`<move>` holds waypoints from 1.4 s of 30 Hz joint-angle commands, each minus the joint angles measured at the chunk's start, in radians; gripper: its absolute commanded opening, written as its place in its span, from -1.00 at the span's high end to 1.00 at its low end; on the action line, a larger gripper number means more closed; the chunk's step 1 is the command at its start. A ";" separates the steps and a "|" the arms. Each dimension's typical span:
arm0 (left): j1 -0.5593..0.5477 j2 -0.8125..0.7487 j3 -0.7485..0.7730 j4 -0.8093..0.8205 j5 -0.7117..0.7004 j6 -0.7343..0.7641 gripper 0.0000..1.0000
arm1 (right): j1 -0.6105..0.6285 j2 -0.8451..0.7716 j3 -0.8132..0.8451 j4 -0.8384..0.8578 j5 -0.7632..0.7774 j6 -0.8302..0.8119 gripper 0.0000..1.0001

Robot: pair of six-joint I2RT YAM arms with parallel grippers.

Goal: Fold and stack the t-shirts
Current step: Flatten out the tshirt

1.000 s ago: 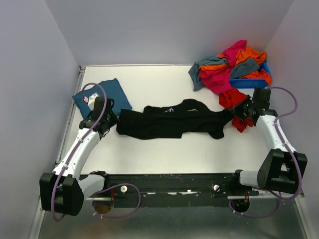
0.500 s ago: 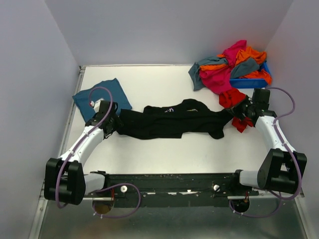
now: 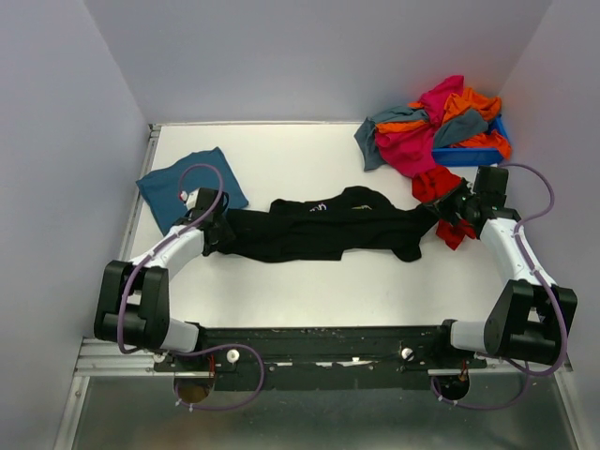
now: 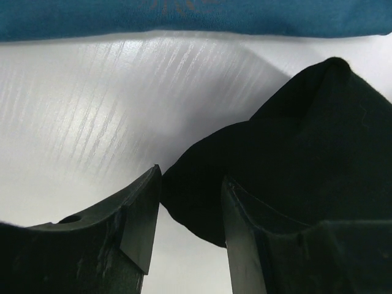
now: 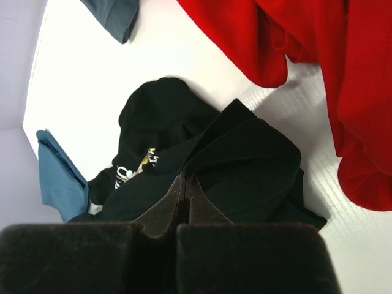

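I carry two grippers: one left gripper (image 3: 221, 234) and one right gripper (image 3: 440, 214). Three t-shirts lie singly on the one table (image 3: 309, 150): one black t-shirt (image 3: 319, 230), one teal t-shirt (image 3: 223, 173) and one red t-shirt (image 3: 431, 186). One heap (image 3: 412, 150) adds three more colours, magenta, orange and grey-blue. Orange and grey-blue each show in more than one patch, so I cannot tell how many shirts the heap holds. I count one blue bin (image 3: 469, 156).
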State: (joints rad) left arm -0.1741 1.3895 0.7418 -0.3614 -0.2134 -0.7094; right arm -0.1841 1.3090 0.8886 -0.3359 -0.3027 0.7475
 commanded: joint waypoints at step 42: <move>0.019 0.014 -0.062 0.059 -0.039 -0.147 0.44 | 0.003 0.004 -0.019 0.032 -0.046 -0.013 0.99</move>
State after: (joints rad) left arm -0.1589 1.3869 0.6636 -0.3172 -0.2222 -0.8482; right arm -0.1841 1.3128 0.8814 -0.3222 -0.3309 0.7433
